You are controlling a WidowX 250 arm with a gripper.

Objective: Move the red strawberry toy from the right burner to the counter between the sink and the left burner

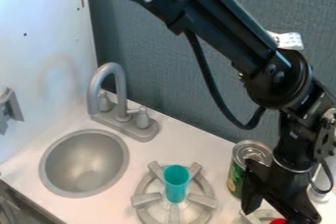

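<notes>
Open gripper above a red thing, beside a can

In the camera view, the arm [223, 19] slants down from the top edge to the lower right, where the gripper [278, 215] hangs with its jaws spread apart. A red thing [278, 221] shows between them at the bottom edge, partly cut off; whether the gripper touches it, I cannot tell. A grey ring [252, 217] lies around that spot, partly hidden. Just left of the gripper, an upright can [236, 174] with a green label and metal lid stands on the tabletop [209, 152]. Farther left, a teal cup [176, 184] stands upright on a grey stove burner [174, 214]. Beyond lie a round grey sink [84, 161] and a grey faucet [96, 80] with two handles. A grey-green partition [157, 46] rises behind.
</notes>
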